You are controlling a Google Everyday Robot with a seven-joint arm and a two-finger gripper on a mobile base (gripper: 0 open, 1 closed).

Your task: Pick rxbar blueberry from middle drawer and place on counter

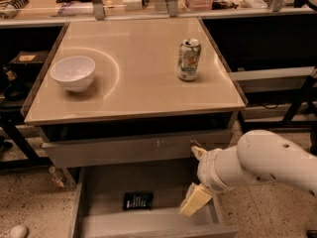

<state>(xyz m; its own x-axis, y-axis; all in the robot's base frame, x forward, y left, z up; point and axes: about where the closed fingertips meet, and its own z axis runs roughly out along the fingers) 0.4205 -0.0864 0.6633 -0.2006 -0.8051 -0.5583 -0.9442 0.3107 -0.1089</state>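
The counter (pixel 138 88) carries a bowl (pixel 73 73) and a can (pixel 188 59); below it the drawer (pixel 99 197) stands open. The gripper (pixel 194 202) hangs low over the drawer's right end, clenched or released I can't tell, and the bar (pixel 137 201) lies flat on the drawer floor, apart from it.

Warm light; glare on counter (pixel 130 90); tool (pixel 193 205) over dim middle drawer (pixel 104 192).
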